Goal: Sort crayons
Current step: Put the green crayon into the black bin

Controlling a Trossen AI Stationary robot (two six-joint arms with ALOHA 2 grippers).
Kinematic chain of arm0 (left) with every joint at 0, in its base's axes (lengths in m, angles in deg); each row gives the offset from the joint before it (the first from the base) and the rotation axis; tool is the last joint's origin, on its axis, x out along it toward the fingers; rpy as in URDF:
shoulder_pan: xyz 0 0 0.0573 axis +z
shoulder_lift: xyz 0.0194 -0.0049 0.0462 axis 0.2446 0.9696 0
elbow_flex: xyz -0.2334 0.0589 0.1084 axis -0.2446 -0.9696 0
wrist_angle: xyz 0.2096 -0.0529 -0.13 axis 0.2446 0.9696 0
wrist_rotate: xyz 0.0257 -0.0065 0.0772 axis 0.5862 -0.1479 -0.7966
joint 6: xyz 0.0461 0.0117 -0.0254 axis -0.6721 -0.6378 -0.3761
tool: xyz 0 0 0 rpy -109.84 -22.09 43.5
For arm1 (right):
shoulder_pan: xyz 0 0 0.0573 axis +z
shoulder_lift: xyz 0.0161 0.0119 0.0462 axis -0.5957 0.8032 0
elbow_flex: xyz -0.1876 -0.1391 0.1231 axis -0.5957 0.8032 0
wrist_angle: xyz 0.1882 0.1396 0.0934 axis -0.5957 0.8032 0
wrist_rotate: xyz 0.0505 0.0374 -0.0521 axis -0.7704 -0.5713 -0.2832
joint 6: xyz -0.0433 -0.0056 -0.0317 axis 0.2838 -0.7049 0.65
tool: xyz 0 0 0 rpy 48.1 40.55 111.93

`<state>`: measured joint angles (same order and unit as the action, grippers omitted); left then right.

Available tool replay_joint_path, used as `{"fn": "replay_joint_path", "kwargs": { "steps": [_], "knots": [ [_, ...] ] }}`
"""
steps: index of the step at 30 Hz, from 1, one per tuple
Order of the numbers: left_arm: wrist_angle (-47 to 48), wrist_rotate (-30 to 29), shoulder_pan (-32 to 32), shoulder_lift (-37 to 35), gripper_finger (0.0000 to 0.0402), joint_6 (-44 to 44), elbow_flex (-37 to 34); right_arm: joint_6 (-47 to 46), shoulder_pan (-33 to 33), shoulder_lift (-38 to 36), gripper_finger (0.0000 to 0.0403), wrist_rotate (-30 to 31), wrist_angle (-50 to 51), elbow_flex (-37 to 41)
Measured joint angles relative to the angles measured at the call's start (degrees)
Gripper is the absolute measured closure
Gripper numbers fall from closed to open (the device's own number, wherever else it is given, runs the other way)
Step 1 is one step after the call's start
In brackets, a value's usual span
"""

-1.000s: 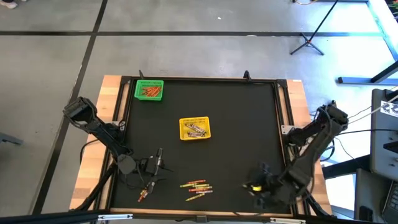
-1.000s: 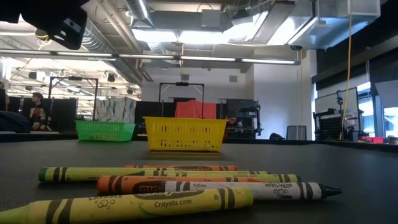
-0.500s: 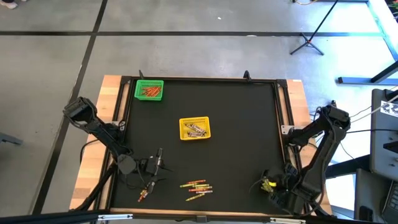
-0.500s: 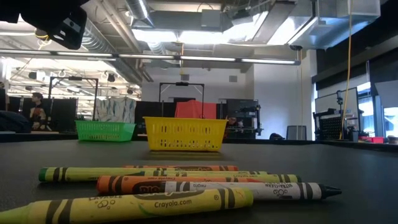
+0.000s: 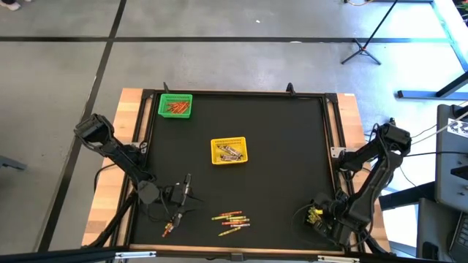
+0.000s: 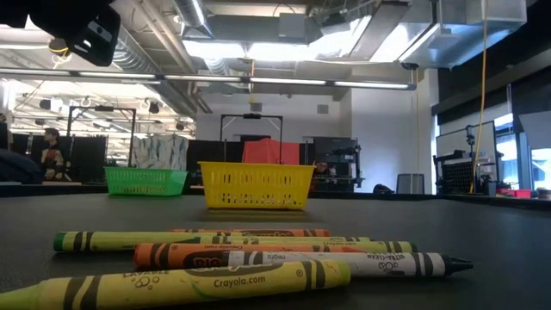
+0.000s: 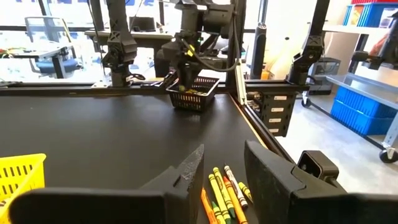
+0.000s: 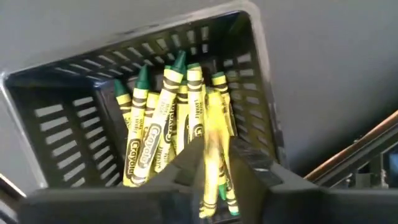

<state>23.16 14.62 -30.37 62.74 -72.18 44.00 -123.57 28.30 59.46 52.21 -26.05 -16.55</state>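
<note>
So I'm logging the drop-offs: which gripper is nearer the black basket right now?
Right. The right gripper sits directly over the black basket, a yellow crayon blurred between its jaws. The left gripper is far across the table, by the loose crayons.

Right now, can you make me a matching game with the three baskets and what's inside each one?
Things:
1. green basket
2. yellow basket
3. black basket

What's inside:
A. yellow crayons with green tips
B. orange-red crayons
C. pale grey crayons

Pairs: 1-B, 2-C, 3-A
</note>
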Motion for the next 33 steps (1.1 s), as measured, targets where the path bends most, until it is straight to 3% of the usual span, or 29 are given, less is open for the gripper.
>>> {"fn": "replay_joint_path", "kwargs": {
  "steps": [5,8,10,13,16,19,22,26,29,33],
  "knots": [
    [0.04,-0.02,0.03,0.0,0.0301,0.05,0.0,2.11,-0.46,-0.08,0.0268,-1.97,0.52,-1.66],
    [0.04,-0.02,0.09,0.0,0.0301,0.47,0.0,2.55,-1.29,-0.77,0.0246,0.67,1.96,-5.11],
    [0.27,-0.02,0.13,0.0,0.0301,1.55,0.0,4.54,-2.31,-0.98,0.0241,7.23,1.38,-8.16],
    [1.67,-0.03,0.12,0.0,0.0301,3.51,0.0,11.7,-3.86,-0.98,0.0242,22.34,-2.28,-10.28],
    [5.05,0.21,-0.65,-0.57,0.0301,7.6,0.0,25.36,-5.86,-0.98,0.0245,36.86,-12.82,-9.98],
    [10.36,0.52,-2.21,-1.76,0.0301,14.23,0.0,41.16,-8.69,-0.21,0.0246,44.69,-25.31,-8.25],
    [19.32,2.29,-3.93,-3.52,0.0301,22.89,0.32,54.74,-12.22,2.2,0.0246,46.84,-35.74,-7.2],
    [40.4,6.38,-5.86,-5.65,0.0301,37.02,3.87,68.12,-16.88,7.4,0.0246,48.54,-47.44,-7.01],
    [58.54,11.18,-6.74,-5.99,0.0301,47.1,8.43,75.33,-20.42,12.22,0.0246,48.3,-55.72,-6.93],
    [75.35,17.82,-8.03,-6.03,0.0302,57.82,15.11,80.74,-24.28,17.82,0.0246,45.73,-66.59,-6.93]
  ]
}}
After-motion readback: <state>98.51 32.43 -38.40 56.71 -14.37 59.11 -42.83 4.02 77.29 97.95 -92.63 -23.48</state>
